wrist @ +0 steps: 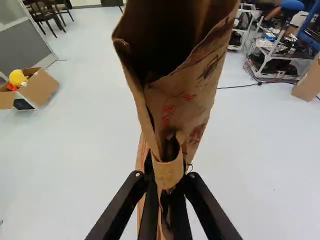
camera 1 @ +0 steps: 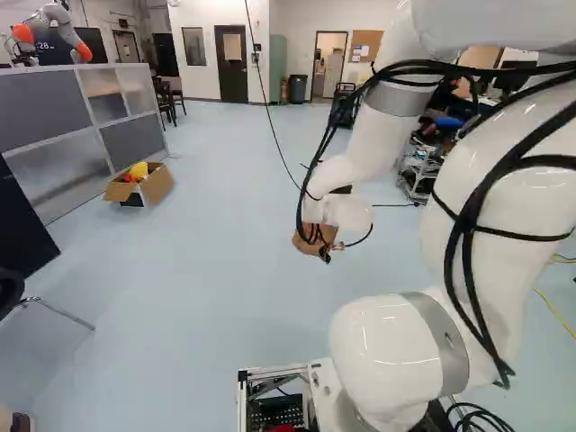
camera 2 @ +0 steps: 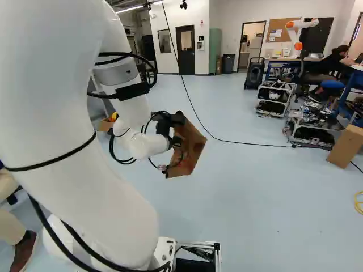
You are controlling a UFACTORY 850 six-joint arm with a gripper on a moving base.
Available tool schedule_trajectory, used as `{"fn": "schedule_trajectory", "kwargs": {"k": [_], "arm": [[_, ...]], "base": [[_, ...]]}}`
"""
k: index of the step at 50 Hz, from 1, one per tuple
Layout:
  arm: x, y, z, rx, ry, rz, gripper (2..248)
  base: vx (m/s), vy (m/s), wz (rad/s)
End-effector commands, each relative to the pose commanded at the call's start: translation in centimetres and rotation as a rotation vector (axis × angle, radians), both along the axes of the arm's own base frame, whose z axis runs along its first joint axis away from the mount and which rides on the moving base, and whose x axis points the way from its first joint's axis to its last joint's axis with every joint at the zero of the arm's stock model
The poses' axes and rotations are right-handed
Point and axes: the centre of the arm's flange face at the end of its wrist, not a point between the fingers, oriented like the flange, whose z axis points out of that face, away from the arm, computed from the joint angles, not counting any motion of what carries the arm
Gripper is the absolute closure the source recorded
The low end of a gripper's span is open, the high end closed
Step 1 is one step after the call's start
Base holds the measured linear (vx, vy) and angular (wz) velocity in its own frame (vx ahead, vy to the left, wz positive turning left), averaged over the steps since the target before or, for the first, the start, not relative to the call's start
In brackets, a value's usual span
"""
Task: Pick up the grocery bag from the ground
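Just above the centre of the right base view, the grocery bag (camera 2: pixel 191 148) is hanging above the floor (camera 2: pixel 261 204), its mouth gaping ahead of the gripper (wrist: pixel 167 169), whose fingers are clamping its bunched paper.

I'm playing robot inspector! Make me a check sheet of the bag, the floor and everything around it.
Surface: pale blue floor, shiny in places.
Job's things: brown paper bag, mouth open, seemingly held up off the floor.
Clutter: open cardboard box with yellow and red things inside; another carton near loaded carts.
Gripper: the gripper is shut on the bag.
Cables: black cable across the floor.
Surroundings: gray partition beside the open box.
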Motion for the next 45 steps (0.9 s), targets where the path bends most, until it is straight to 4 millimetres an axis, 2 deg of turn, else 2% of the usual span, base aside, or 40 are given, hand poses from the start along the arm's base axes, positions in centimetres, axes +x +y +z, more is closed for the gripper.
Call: {"fn": "schedule_trajectory", "kwargs": {"k": [45], "arm": [[-5.9,1.0,2.7,-0.056,-0.155,0.151,228]], "base": [[0.0,0.0,0.0]]}}
